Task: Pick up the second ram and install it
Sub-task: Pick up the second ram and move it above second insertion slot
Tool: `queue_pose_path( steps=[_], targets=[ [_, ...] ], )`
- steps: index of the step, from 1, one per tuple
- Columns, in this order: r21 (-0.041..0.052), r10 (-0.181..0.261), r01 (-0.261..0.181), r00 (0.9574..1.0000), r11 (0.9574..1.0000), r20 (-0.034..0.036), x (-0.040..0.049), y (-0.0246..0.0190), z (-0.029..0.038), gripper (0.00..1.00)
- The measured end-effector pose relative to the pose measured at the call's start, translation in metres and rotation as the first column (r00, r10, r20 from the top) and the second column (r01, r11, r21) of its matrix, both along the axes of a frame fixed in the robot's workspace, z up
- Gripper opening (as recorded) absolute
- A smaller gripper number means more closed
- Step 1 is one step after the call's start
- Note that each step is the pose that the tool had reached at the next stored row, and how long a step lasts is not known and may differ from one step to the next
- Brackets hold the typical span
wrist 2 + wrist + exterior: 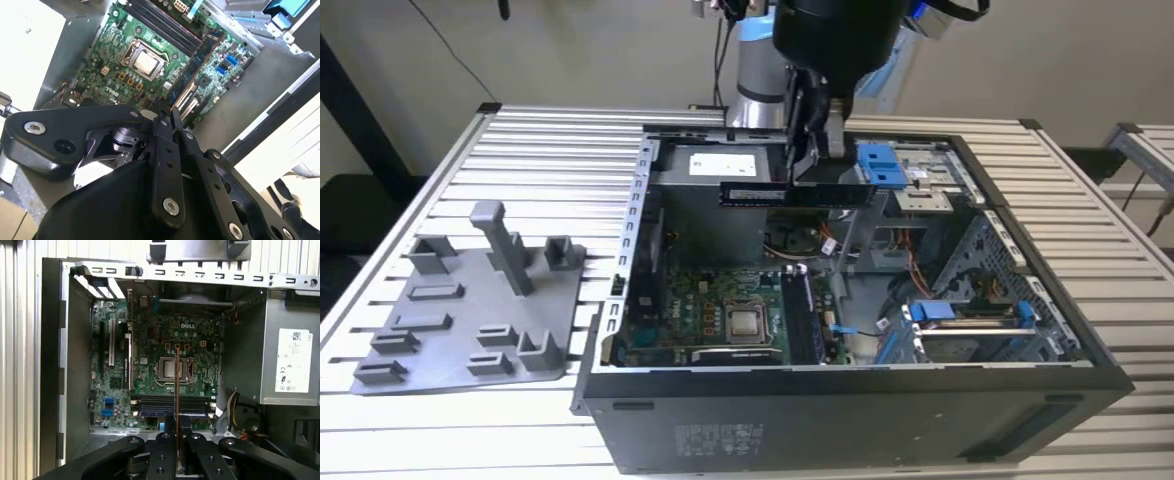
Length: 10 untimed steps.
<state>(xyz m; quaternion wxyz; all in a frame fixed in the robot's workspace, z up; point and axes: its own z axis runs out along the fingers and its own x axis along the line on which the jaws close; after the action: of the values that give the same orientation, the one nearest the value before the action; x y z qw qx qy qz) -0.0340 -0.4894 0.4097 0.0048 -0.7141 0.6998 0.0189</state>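
The second ram [767, 194] is a long green stick with black chips, held level above the open computer case [854, 400]. My gripper [817, 185] is shut on it near its middle. In the first wrist view the ram [177, 380] shows edge-on as a thin line running out from between the fingers of the gripper [177, 432], over the motherboard [150, 340] and its memory slots [172, 402]. The second wrist view shows the gripper [167, 120] closed above the motherboard [125, 45]. Another stick [801, 315] stands in a slot on the board.
A grey fixture plate [467, 310] with upright blocks lies at the exterior view's left of the case. Blue drive clips [881, 165] and a drive bay [961, 312] sit inside the case. A power supply [292, 360] and the processor socket [747, 322] are nearby.
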Motion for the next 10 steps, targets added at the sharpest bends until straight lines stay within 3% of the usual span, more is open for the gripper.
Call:
queue_pose_path(
  steps=[10],
  targets=[
    [0.0001, 0.0, 0.0, 1.0, 1.0, -0.0006, 0.0206, 0.0, -0.0001, 0.14]
  ],
)
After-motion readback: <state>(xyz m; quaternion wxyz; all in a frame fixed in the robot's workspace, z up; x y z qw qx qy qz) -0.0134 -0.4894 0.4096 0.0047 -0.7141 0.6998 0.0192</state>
